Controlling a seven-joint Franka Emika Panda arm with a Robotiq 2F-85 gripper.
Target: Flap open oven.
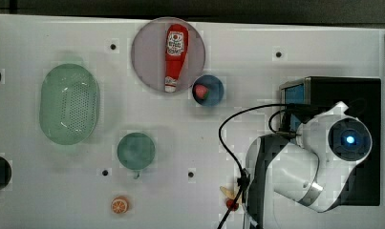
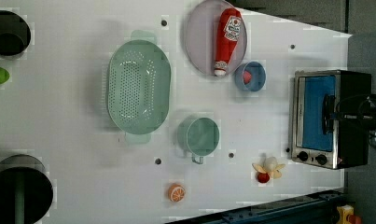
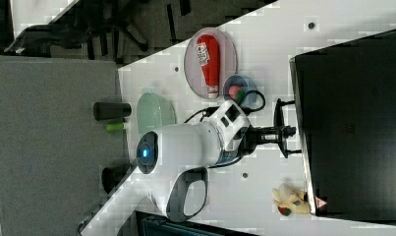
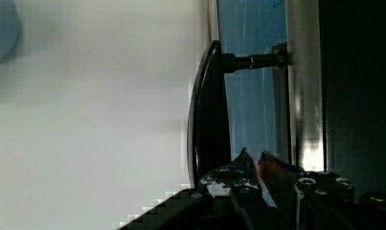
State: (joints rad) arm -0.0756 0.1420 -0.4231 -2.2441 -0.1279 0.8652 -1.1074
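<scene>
My closed gripper (image 3: 287, 132) is hooked behind the toaster oven's (image 3: 353, 123) bar handle (image 3: 280, 129), door shut; I should pull outward and down along the hinge arc, fingers closed

1. We see the oven (image 2: 331, 119) with a matt black case, a shiny metal front trim and blue-tinted glass in its door.
2. Its handle (image 4: 207, 112) looks glossy black on a black post.
3. The worktop (image 1: 257, 43) is smooth matt white.
4. We take the colander (image 2: 138, 86) for glossy green plastic.
</scene>
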